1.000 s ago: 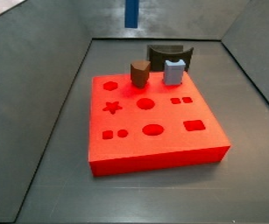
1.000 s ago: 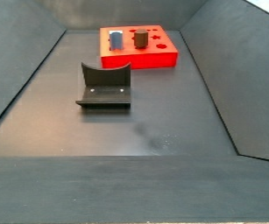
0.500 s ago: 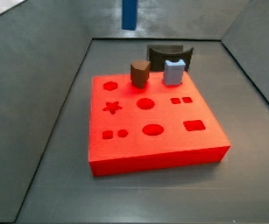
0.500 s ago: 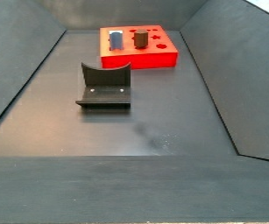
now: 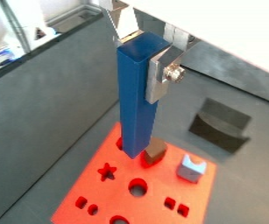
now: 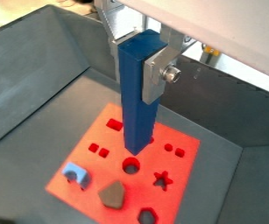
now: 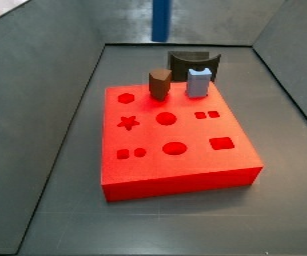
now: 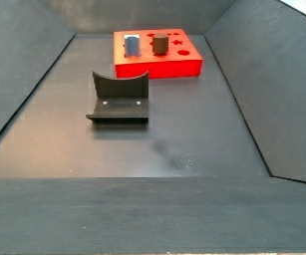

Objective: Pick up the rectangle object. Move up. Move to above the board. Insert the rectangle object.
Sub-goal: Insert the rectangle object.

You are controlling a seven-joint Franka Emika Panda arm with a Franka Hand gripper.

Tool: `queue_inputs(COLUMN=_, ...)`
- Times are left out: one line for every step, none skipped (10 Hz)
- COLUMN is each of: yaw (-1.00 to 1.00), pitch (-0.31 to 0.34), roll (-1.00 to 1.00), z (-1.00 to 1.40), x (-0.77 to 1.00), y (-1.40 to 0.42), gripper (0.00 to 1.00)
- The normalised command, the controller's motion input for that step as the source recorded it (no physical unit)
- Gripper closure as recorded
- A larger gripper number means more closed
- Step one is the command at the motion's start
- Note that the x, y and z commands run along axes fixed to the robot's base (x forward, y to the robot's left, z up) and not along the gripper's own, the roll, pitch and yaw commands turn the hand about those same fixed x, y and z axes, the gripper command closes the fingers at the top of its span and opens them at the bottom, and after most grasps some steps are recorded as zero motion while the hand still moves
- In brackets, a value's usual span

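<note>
My gripper (image 5: 143,63) is shut on the upper end of the rectangle object (image 5: 137,101), a long bright-blue bar that hangs upright; both wrist views show it (image 6: 134,96). The silver fingers (image 6: 160,72) clamp its sides. The bar hangs high above the red-orange board (image 5: 154,179), also in a wrist view (image 6: 107,166). In a side view only the bar's lower end (image 7: 161,20) shows at the top edge, beyond the far side of the board (image 7: 183,165). The gripper is out of view in both side views. The board lies at the far end of the bin (image 8: 156,55).
A brown prism (image 7: 159,86) and a pale grey-blue block (image 7: 199,83) stand in the board's back row. The black fixture (image 8: 118,98) stands on the floor beside the board, also in a side view (image 7: 192,63). Grey sloping bin walls surround the floor.
In the side view the bar's lower end has shifted a little to the right at the top edge. The board and the pieces on it have not moved.
</note>
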Motion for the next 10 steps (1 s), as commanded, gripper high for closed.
queue_inputs(yaw=-0.71, pitch=0.000, roll=0.04, z=-0.15, x=0.31, y=-0.15, gripper=1.00)
queue_inputs(yaw=-0.83, pitch=0.000, roll=0.02, z=-0.11, x=0.17, y=-0.13, gripper=1.00)
queue_inputs(yaw=-0.97, pitch=0.000, roll=0.00, z=-0.08, x=0.02, y=-0.10, gripper=1.00)
queue_inputs(yaw=-0.97, pitch=0.000, roll=0.00, z=-0.08, x=0.02, y=-0.09, gripper=1.00)
queue_inputs(yaw=-0.98, pitch=0.006, roll=0.00, z=-0.07, x=0.00, y=-0.09, gripper=1.00)
queue_inputs(yaw=-0.98, pitch=0.027, roll=0.01, z=-0.07, x=0.00, y=-0.07, gripper=1.00)
queue_inputs(yaw=-0.96, pitch=0.000, roll=0.00, z=-0.09, x=0.00, y=-0.05, gripper=1.00)
queue_inputs(yaw=-0.90, pitch=0.000, roll=0.00, z=-0.12, x=0.13, y=-0.01, gripper=1.00)
queue_inputs(yaw=-0.75, pitch=0.000, roll=0.00, z=-0.14, x=0.37, y=0.00, gripper=1.00)
queue_inputs(yaw=-0.74, pitch=0.000, roll=0.00, z=-0.14, x=0.39, y=0.00, gripper=1.00)
